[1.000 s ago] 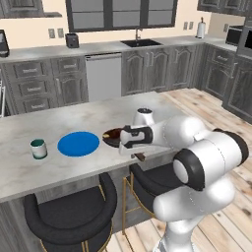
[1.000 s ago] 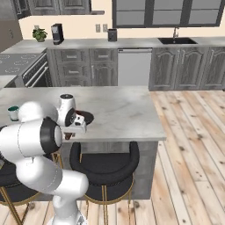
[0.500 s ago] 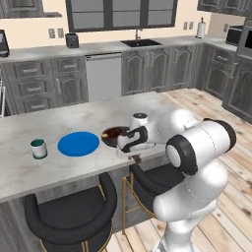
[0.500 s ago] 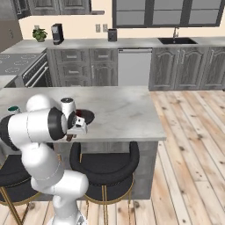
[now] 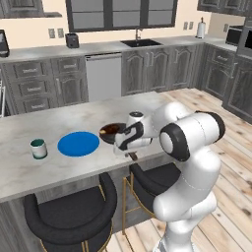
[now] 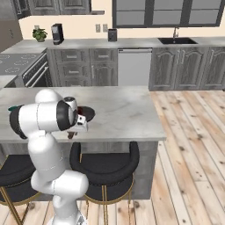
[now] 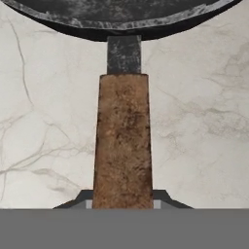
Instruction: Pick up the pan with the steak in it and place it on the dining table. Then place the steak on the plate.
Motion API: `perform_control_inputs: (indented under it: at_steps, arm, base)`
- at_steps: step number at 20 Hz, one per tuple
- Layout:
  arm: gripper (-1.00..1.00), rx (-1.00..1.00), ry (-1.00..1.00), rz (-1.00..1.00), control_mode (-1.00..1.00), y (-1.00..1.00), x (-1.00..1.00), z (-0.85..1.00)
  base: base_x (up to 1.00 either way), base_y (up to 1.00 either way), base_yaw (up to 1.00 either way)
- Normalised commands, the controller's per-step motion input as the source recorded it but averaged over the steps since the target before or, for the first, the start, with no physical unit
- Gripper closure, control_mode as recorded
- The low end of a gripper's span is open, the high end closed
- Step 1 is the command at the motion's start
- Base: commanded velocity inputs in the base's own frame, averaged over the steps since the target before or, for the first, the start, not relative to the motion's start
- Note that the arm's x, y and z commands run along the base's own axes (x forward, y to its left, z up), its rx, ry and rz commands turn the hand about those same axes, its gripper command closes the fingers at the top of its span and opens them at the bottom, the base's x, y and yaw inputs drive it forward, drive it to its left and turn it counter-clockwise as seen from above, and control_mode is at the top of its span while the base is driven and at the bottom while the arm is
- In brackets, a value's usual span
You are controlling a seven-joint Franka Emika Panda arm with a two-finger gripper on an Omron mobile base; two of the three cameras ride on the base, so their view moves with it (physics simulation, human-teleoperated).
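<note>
The black pan (image 5: 110,132) lies low over the dining table (image 5: 59,120), just right of the blue plate (image 5: 78,143). A reddish-brown steak (image 5: 112,129) sits inside the pan. My gripper (image 5: 129,149) is shut on the pan's brown handle (image 7: 123,141), near the table's front edge. In the hand view the handle runs up between my fingertips (image 7: 163,198) to the pan rim (image 7: 121,20) over the marbled top (image 7: 48,121). From the right, the pan (image 6: 88,113) peeks out behind my gripper (image 6: 78,128). Whether the pan touches the table I cannot tell.
A small teal-banded mug (image 5: 38,148) stands left of the plate. Two black stools (image 5: 74,211) sit under the table's near edge (image 6: 110,139). The stovetop (image 6: 17,61) and back counters lie beyond. The right part of the tabletop (image 6: 127,110) is bare stone.
The hand has shifted a little left and down with the pan handle held in it, and the elbow has swung further over the table. Plate and mug have stayed put.
</note>
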Motion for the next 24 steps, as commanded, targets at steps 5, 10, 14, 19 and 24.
perform_control_inputs:
  at_steps: [5,10,14,19,24]
  arm:
    - [1.0,0.0,0.0,0.0,-1.0,0.0,0.0,0.0]
    - [-1.0,0.0,0.0,0.0,-1.0,0.0,0.0,0.0]
    - [-1.0,0.0,0.0,0.0,-1.0,0.0,0.0,0.0]
    - [-1.0,0.0,0.0,0.0,-1.0,0.0,0.0,0.01]
    - [-1.0,0.05,0.0,-0.02,-1.0,-0.02,0.0,0.26]
  base:
    - [0.0,0.0,0.0]
    - [0.0,0.0,0.0]
    - [0.0,0.0,0.0]
    - [0.0,0.0,0.0]
    - [0.0,0.0,0.0]
